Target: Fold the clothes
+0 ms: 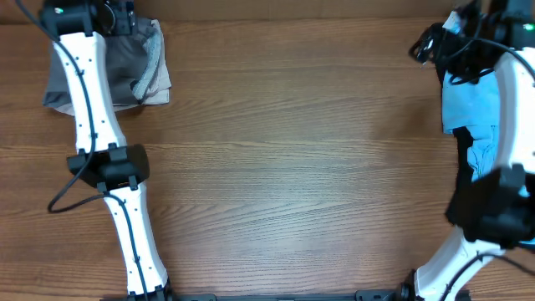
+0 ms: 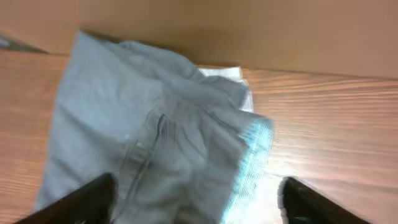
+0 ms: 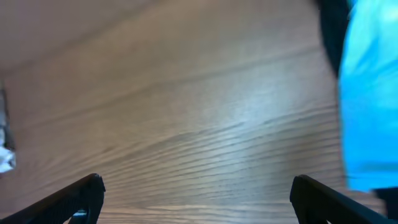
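Observation:
Folded mid-grey shorts (image 1: 125, 63) with a paler lining edge lie at the table's far left corner; in the left wrist view the shorts (image 2: 143, 137) cover the left and centre of the frame with a pale ribbed edge at the right. My left gripper (image 2: 196, 202) is open, its fingers apart high above the shorts, holding nothing. A light blue garment (image 1: 470, 100) lies at the far right with dark fabric under it; it also shows in the right wrist view (image 3: 370, 93). My right gripper (image 3: 196, 199) is open and empty above bare wood beside it.
The wooden table (image 1: 292, 167) spans the view. The left arm (image 1: 92, 109) crosses the shorts and the right arm (image 1: 510, 142) crosses the blue garment. The table's far edge (image 2: 280, 65) runs just behind the shorts.

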